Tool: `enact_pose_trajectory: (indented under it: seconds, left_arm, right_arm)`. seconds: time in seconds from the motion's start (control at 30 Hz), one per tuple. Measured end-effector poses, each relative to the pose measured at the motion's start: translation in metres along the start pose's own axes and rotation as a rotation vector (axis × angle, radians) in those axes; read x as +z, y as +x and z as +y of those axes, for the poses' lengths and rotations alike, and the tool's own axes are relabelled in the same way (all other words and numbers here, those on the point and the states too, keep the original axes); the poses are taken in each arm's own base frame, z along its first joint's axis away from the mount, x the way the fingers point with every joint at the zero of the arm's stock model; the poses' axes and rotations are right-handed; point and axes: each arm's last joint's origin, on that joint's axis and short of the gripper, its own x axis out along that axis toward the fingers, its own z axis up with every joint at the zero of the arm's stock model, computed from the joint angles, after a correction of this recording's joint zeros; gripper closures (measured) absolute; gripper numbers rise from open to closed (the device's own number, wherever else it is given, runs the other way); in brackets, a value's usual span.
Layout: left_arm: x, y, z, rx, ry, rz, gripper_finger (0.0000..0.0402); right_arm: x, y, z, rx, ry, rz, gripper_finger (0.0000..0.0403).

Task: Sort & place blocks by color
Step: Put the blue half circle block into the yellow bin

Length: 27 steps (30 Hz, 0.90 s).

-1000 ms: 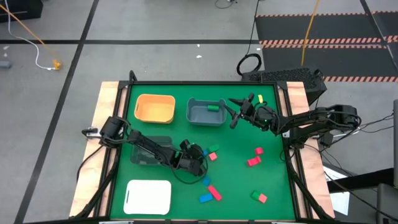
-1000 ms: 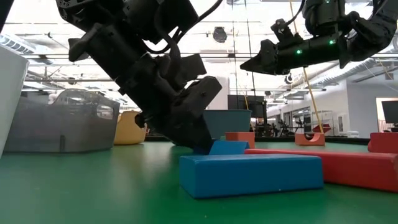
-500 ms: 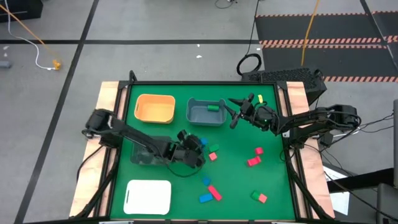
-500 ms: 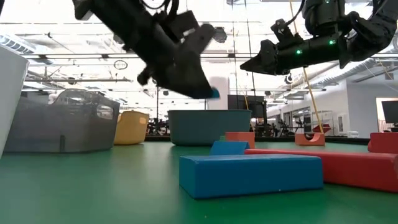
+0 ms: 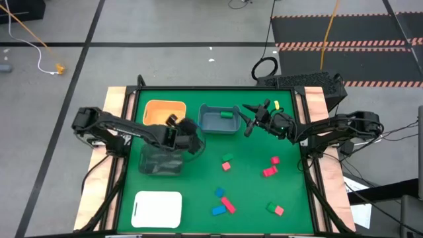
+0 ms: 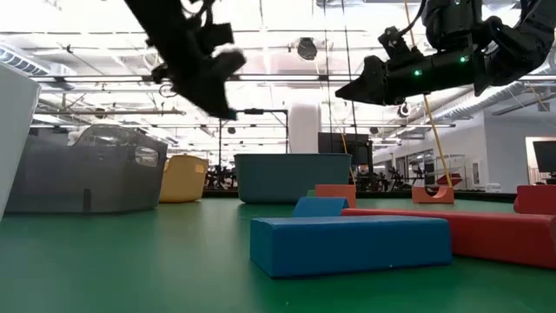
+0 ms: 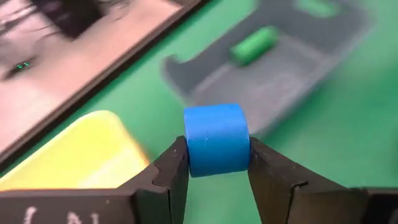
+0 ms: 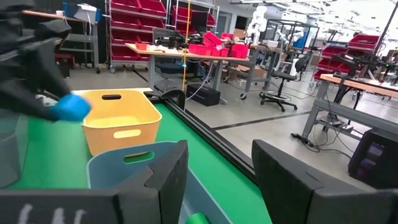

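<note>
Pinching a small blue cylinder (image 7: 216,139) between its two dark fingers, the left gripper (image 5: 187,127) hangs in the air between the orange bin (image 5: 164,114) and the grey bin (image 5: 220,120), just above the clear bin (image 5: 161,160). The cylinder is smooth and matte, with rounded edges and a faint scratch on its face.

Inside the grey bin lies a green bar (image 5: 225,114), rounded like a short cylinder. Right of that bin, the right gripper (image 5: 250,119) hovers with its fingers spread, nothing between them.

Below the grey bin, loose blocks lie scattered on the green mat (image 5: 251,188): a green and red pair (image 5: 227,162), two red pieces (image 5: 271,166), a blue and red cluster (image 5: 223,202) and another green and red pair (image 5: 275,209). A flat white tray (image 5: 158,208) with rounded corners sits below the clear bin.
</note>
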Motion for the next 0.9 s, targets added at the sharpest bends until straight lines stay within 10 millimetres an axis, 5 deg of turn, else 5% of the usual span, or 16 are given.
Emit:
enact_pose_trajectory:
  seconds: [0.4, 0.9]
  left_arm:
    - [-0.022, 0.013, 0.062, 0.357, -0.148, 0.132, 0.0259]
    - [-0.049, 0.063, 0.076, 0.257, -0.276, 0.175, 0.0241]
  right_arm:
    - [0.000, 0.000, 0.000, 0.000, 0.000, -0.001, 0.0232]
    - [0.000, 0.000, 0.000, 0.000, 0.001, -0.001, 0.0232]
